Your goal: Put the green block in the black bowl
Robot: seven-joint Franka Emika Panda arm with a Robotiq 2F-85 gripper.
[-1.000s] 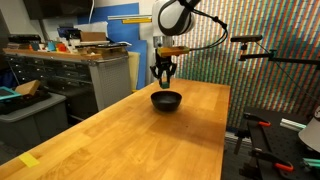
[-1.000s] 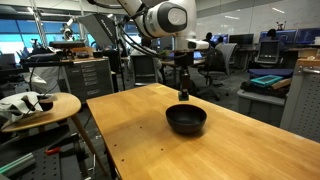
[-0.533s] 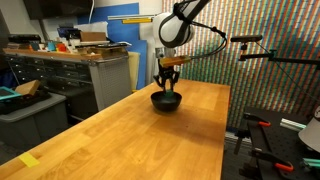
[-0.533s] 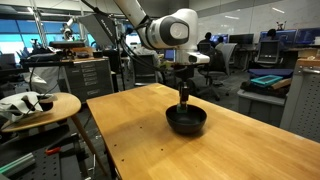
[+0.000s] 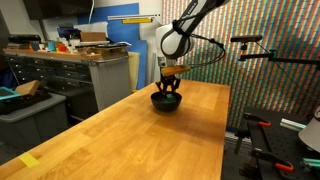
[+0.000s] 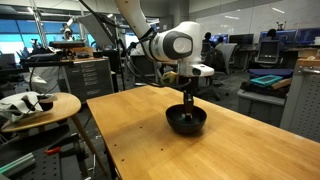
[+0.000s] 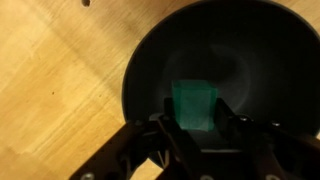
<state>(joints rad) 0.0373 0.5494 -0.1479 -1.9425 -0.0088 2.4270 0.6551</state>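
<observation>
In the wrist view the green block [image 7: 195, 102] sits between my gripper's [image 7: 197, 122] two fingers, which are shut on its sides. It hangs directly over the inside of the black bowl [image 7: 140, 60], which fills most of that view. In both exterior views the gripper [image 5: 168, 90] [image 6: 188, 103] reaches down into the black bowl [image 5: 166, 102] [image 6: 186, 122] on the wooden table. The block is hard to make out there. I cannot tell whether the block touches the bowl's bottom.
The bowl stands on a long wooden table [image 5: 130, 140] [image 6: 150, 140], near its far end. Grey cabinets with clutter [image 5: 70, 65] stand beside the table. A small round side table [image 6: 35, 105] holds objects. A camera stand [image 5: 250, 50] is behind the table.
The gripper has moved with the block from above the bowl down into it.
</observation>
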